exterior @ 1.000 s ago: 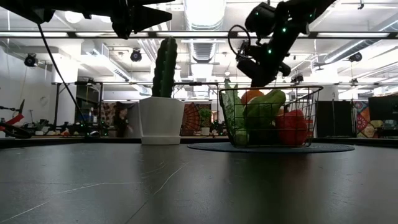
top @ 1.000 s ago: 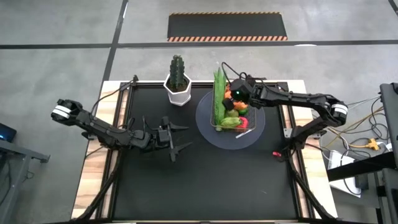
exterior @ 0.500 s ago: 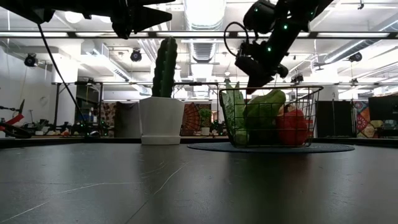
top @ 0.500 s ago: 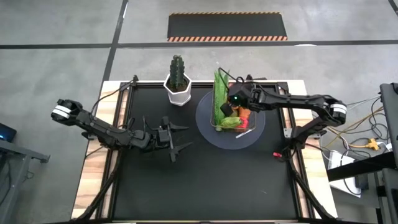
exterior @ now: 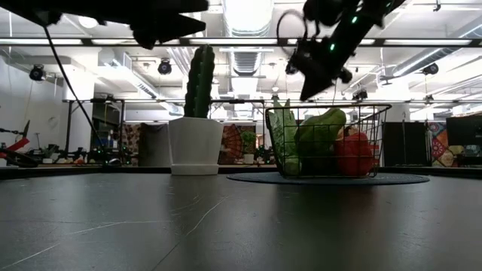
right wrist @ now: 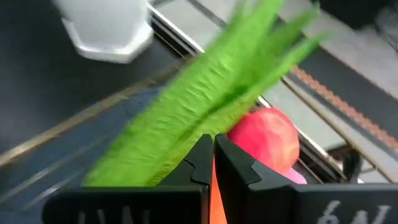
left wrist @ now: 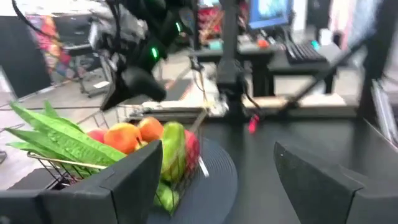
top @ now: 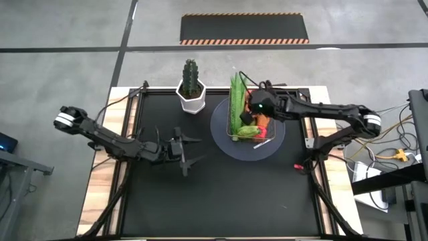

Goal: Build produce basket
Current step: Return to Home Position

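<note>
Black matte table mat (top: 221,201): left gripper (top: 190,153) hangs spread wide at 9 o'clock, idle. At 1 o'clock the thin-wire basket (exterior: 376,143) sits on a round grey plate (top: 274,144), heaped with glossy produce (top: 247,127), flat long beans (top: 235,100) leaning out. Right gripper (right wrist: 211,148), pinched closed and empty, has lifted clear above it, so filling looks finished.

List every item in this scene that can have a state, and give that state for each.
basket: upright on the plate, filled
produce: piled inside the basket
plate: lying flat under the basket
cactus pot: upright beside the plate
left pincer: open, empty, high up away from the basket
right pincer: shut, hanging above the basket
</note>
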Controlling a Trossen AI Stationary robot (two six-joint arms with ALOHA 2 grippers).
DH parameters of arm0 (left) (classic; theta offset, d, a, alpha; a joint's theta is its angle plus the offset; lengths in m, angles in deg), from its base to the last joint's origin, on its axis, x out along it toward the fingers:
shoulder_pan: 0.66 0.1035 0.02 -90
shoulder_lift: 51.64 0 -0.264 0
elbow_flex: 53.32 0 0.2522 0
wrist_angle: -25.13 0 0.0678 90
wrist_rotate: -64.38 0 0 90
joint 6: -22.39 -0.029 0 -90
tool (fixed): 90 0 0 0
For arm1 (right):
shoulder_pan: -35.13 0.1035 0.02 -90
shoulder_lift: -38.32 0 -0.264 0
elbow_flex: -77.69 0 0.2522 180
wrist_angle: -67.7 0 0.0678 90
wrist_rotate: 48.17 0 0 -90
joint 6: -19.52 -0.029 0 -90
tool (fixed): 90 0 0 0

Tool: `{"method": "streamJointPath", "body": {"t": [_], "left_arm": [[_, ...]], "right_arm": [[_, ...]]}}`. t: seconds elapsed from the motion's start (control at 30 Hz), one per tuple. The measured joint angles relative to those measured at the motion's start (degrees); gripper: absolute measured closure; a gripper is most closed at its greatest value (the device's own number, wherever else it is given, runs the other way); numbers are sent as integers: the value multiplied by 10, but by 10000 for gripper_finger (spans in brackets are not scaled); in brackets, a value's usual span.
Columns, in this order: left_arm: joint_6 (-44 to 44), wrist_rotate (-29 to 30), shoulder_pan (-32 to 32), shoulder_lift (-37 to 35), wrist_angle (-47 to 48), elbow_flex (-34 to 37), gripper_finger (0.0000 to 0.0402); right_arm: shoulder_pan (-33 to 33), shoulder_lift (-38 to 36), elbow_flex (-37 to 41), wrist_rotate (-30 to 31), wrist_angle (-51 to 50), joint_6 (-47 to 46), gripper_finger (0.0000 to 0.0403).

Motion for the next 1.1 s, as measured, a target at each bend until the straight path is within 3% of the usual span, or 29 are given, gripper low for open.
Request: {"method": "streamJointPath", "body": {"t": [0.23,0.37,0.5,0.57,0.8,0.97,1.1], "left_arm": [[-2,-2,-33,-125,218,0,119],[1,-3,-43,-197,300,9,149],[0,-15,-42,-245,262,68,197],[0,-33,-41,-259,200,116,224],[-44,-39,-40,-311,17,254,313],[-76,-38,-32,-374,-24,303,356],[-90,-37,-29,-424,22,310,380]], "right_arm": [[95,-81,72,-6,71,71,394],[150,-141,171,-97,200,150,394],[179,-192,299,-255,368,223,394],[187,-210,362,-295,471,239,394],[193,-263,515,-299,692,285,394],[191,-322,569,-297,726,299,394],[186,-378,575,-289,695,308,394]]}}
